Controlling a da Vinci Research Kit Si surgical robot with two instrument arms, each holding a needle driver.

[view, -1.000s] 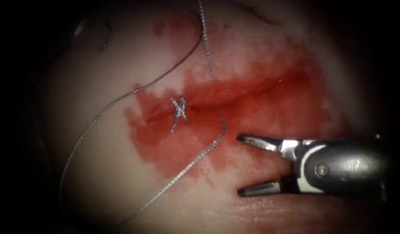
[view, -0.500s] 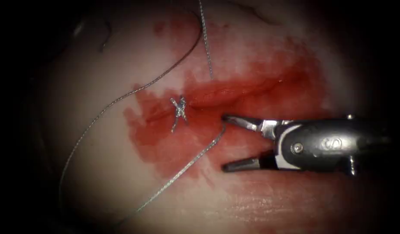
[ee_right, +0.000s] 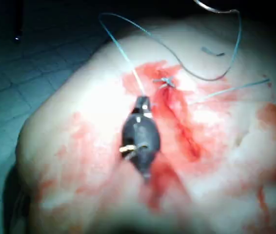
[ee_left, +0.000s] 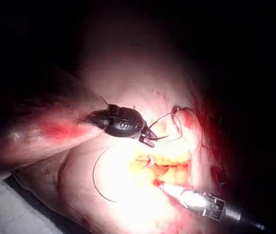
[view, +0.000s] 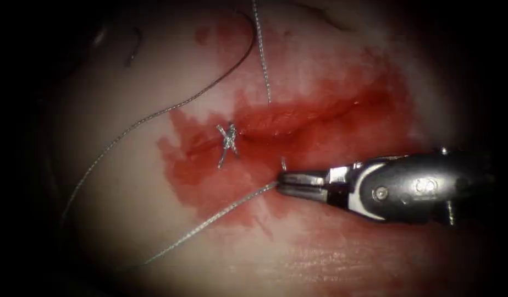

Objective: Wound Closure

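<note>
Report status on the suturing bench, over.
Right tool shut on the thread, below the cut. Left tool by the tissue, hold unclear. Knot sits on the cut's left end. Needle's place unclear; nothing in the way.

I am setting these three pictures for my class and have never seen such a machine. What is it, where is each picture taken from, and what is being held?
This is a surgical practice robot with two thin arms, stitching a cut in pork belly, the tissue. One picture looks down from an endoscope; the other two come from cameras near each arm's wrist. The right tool, entering from the endoscope picture's right, has its jaws shut on the thread, just right of a tied knot on the cut. Red fluid stains the tissue. The left tool sits by the cut. I cannot tell what it holds or where the needle is.
</note>
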